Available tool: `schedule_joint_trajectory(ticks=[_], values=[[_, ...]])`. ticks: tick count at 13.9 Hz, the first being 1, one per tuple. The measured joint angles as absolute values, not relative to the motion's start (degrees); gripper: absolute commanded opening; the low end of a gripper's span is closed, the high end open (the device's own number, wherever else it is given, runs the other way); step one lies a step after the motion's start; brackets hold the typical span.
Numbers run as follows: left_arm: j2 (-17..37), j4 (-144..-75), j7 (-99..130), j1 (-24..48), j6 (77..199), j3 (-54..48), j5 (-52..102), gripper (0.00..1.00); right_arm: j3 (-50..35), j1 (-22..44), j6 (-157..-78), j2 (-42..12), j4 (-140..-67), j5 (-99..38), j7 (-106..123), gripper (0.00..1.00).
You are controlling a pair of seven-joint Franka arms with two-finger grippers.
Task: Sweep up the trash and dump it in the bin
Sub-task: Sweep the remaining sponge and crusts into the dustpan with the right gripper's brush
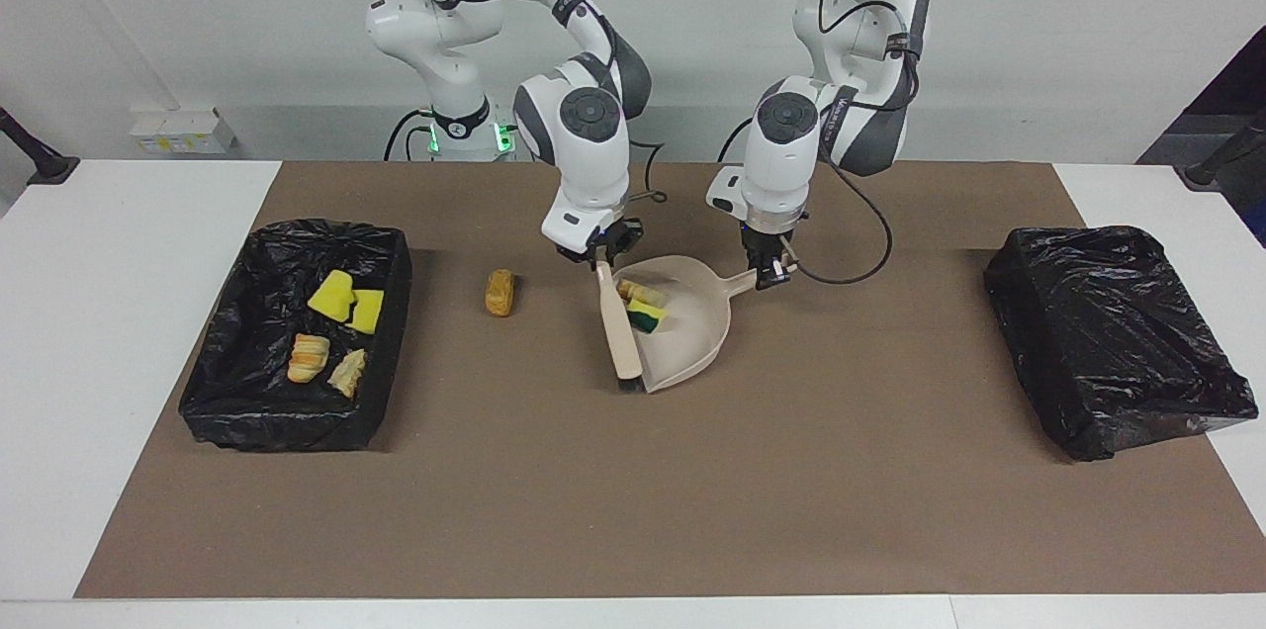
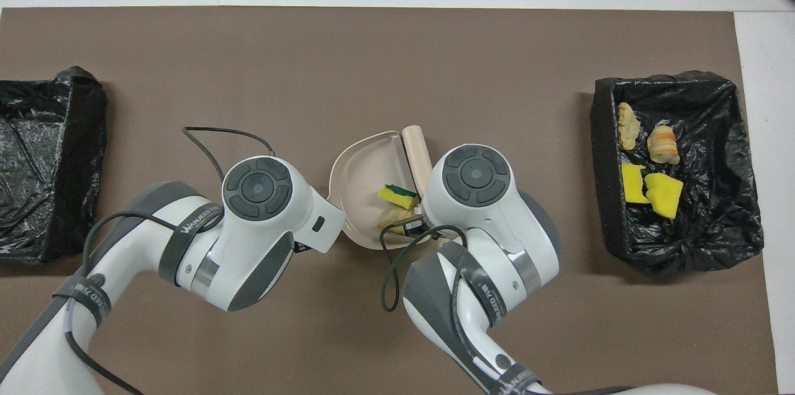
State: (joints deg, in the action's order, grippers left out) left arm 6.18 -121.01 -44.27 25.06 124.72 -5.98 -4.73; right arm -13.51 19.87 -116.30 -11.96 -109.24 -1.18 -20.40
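A beige dustpan (image 1: 687, 332) (image 2: 359, 166) lies mid-table, and my left gripper (image 1: 772, 276) is shut on its handle. My right gripper (image 1: 601, 259) is shut on a beige brush (image 1: 615, 327) (image 2: 417, 154), whose bristles rest at the pan's mouth. Two pieces of trash lie inside the pan: a yellow-green sponge bit (image 1: 649, 316) (image 2: 397, 196) and a pale tan lump (image 1: 633, 293) (image 2: 391, 218). An orange lump (image 1: 499, 293) sits on the mat between the pan and the bin (image 1: 277, 426) (image 2: 604, 196), which holds several chunks. In the overhead view both wrists hide the fingers.
A second black-bagged bin (image 1: 1118, 332) (image 2: 43, 165) stands at the left arm's end of the table. The brown mat (image 1: 633, 510) covers the work area, with white table around it. A black cable loops from each wrist.
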Motion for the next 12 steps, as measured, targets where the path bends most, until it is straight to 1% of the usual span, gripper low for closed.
schedule_joint_trajectory(ticks=[2, 4, 5, 7, 10, 12], values=[[5.70, -121.99, -44.29, 25.04, 125.74, -5.88, -4.72, 0.00, -13.15, 18.92, -113.19, -9.82, -107.74, -1.57, -20.51, 0.00], [5.34, -122.52, -44.95, 25.03, 126.32, -5.84, -4.73, 0.00, -12.77, 16.33, -106.47, -6.27, -107.51, -1.91, -20.51, 0.00], [5.21, -122.63, -45.78, 25.03, 126.35, -5.81, -4.73, 0.00, -12.66, 14.87, -103.17, -4.38, -108.15, -1.95, -20.79, 0.00], [5.15, -122.68, -47.08, 25.03, 126.35, -5.78, -4.73, 0.00, -12.48, 12.09, -100.57, -1.08, -111.33, -1.94, -23.56, 0.00], [5.11, -122.68, -47.20, 25.06, 126.35, -5.81, -4.73, 0.00, -12.23, 6.54, -101.59, 4.98, -119.77, -1.80, -24.42, 0.00], [5.10, -122.73, -47.20, 25.07, 126.34, -5.86, -4.73, 0.00, -12.14, 2.68, -108.11, 9.57, -128.52, -1.79, -21.43, 0.00]])
